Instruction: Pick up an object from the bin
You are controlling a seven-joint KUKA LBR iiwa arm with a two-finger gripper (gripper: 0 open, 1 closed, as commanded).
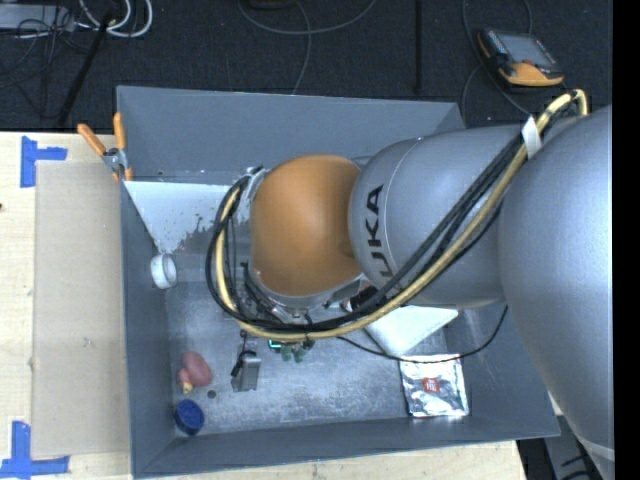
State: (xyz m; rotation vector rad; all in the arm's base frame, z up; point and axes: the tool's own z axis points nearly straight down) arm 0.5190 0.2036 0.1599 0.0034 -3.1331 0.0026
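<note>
My gripper (245,371) reaches down below the arm's wrist to the bin floor, in the lower left part of the bin. A pink lump (195,371) lies just left of it, a short gap apart. A round blue cap-like thing (189,417) sits in the front left corner, below the pink lump. A small white cylinder (163,269) rests against the left wall, farther up.
A clear packet with red and white print (435,386) lies at the front right. A white sheet (412,328) sits above it, partly under the arm. The arm and its orange cover hide the bin's middle.
</note>
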